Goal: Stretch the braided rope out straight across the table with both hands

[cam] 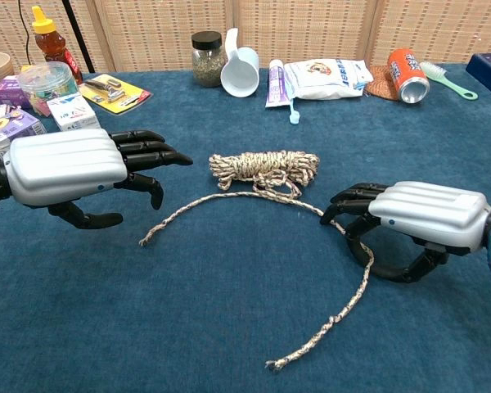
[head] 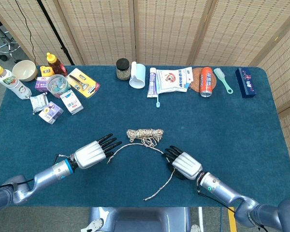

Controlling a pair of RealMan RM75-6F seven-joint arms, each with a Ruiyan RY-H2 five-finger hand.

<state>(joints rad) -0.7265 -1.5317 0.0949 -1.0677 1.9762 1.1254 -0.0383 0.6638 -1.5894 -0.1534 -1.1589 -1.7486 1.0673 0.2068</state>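
Note:
The braided rope [head: 145, 134] [cam: 264, 168] lies mid-table as a small coil with two loose tails. One tail curves left and ends at the rope's left end [cam: 143, 241]. The other tail runs right, then toward the front edge, stopping at the rope's right end [cam: 270, 364]. My left hand [head: 92, 153] [cam: 74, 168] hovers open, fingers stretched toward the coil, just above and left of the left tail. My right hand [head: 186, 164] [cam: 417, 217] sits low on the right tail, with its fingers and thumb curled around the strand.
Along the back edge stand a jar [head: 123, 68], a white cup [head: 137, 76], a toothpaste tube, a pouch, an orange can [head: 207, 81], a green brush and a blue box [head: 245, 82]. Bottles, a bowl and small boxes [head: 70, 101] crowd the back left corner.

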